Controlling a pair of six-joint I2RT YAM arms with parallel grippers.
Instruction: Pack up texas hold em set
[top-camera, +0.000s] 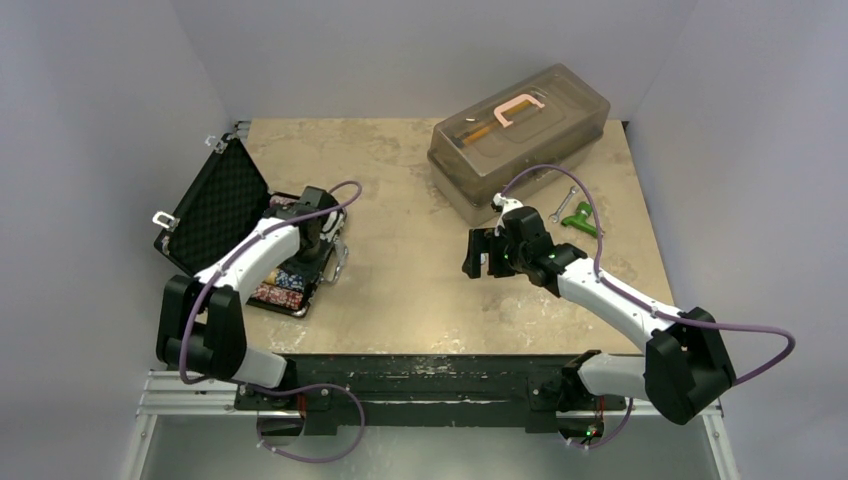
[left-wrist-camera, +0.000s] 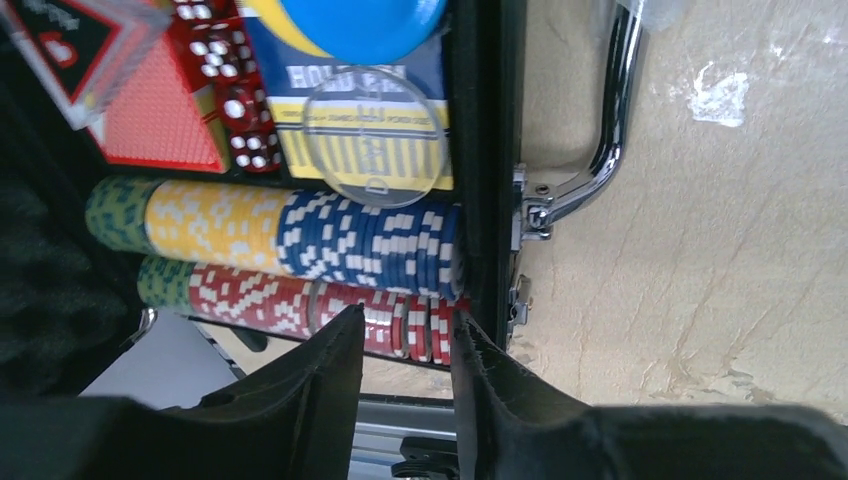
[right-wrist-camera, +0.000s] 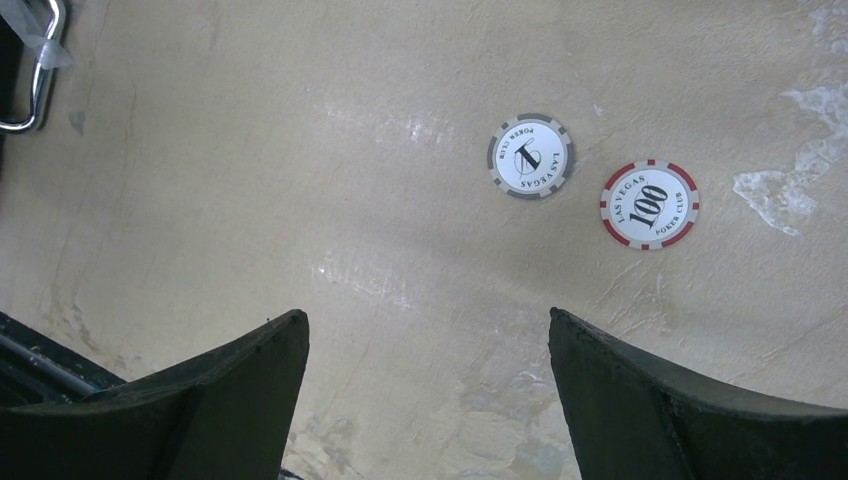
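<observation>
The black briefcase (top-camera: 215, 205) lies open at the table's left, its foam lid raised. In the left wrist view it holds rows of green, yellow, blue and red chips (left-wrist-camera: 330, 240), a red card box (left-wrist-camera: 160, 125), red dice (left-wrist-camera: 235, 105), a clear triangular token (left-wrist-camera: 85, 45), a clear disc (left-wrist-camera: 374, 150) and a blue disc (left-wrist-camera: 360, 20). My left gripper (left-wrist-camera: 405, 325) is open just above the red chip row near the case's handle side. My right gripper (right-wrist-camera: 425, 320) is wide open and empty over bare table. A grey "1" chip (right-wrist-camera: 530, 156) and a red "100" chip (right-wrist-camera: 649, 204) lie loose beyond it.
A translucent grey tub (top-camera: 520, 135) with a pink handle (top-camera: 517, 108) stands at the back right. A green-handled tool (top-camera: 580, 220) and a wrench (top-camera: 563, 203) lie beside it. The case's metal handle (left-wrist-camera: 605, 140) sticks out toward the table's middle.
</observation>
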